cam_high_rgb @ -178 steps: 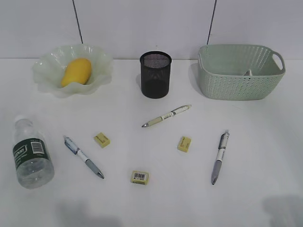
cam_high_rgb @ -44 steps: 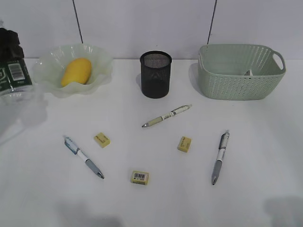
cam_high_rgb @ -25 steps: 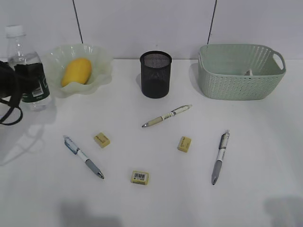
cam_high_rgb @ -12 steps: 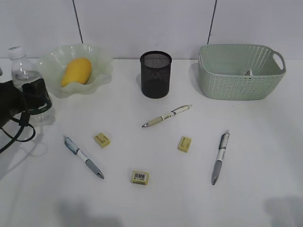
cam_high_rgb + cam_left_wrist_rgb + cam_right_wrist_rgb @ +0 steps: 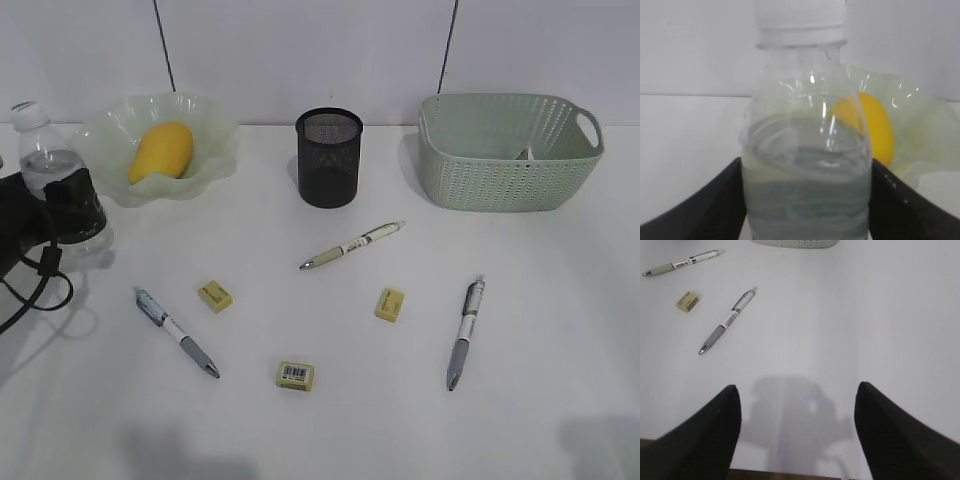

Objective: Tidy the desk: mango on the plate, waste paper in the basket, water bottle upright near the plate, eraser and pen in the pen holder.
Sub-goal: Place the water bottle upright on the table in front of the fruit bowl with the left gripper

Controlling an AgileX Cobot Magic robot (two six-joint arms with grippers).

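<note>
at the far left of the exterior view the left hand (image 5: 62, 205) is gripping the water bottle (image 5: 58, 185) around its dark green label, its two black fingers (image 5: 715, 200) pressing either side of the clear body in the left wrist view. the bottle is standing upright on the white surface (image 5: 330, 420), white cap on top, just beside the left rim of the plate (image 5: 215, 130). black cables are looping down from that arm at the frame edge.

the mango (image 5: 161, 151) is lying inside the ruffled pale green plate. in front of it a blue-and-white pen (image 5: 177, 333) is lying on a slant, with a small yellow eraser (image 5: 215, 295) just to its right. another eraser with a barcode (image 5: 295, 375) is sitting nearer the front edge.

the black mesh pen holder (image 5: 329, 158) is standing upright at the back centre. a cream-coloured pen (image 5: 352, 245) is lying in front of it, and a third eraser (image 5: 390, 304) is lying to the right of that pen's tip.

a grey pen (image 5: 465, 333) is lying almost lengthwise further right. the sage-green basket (image 5: 510, 155) is sitting at the back right, with a scrap of the waste paper (image 5: 524, 153) peeking above its rim.

the right hand (image 5: 797, 430) is hanging spread apart and empty above bare surface, visible only in the right wrist view.
</note>
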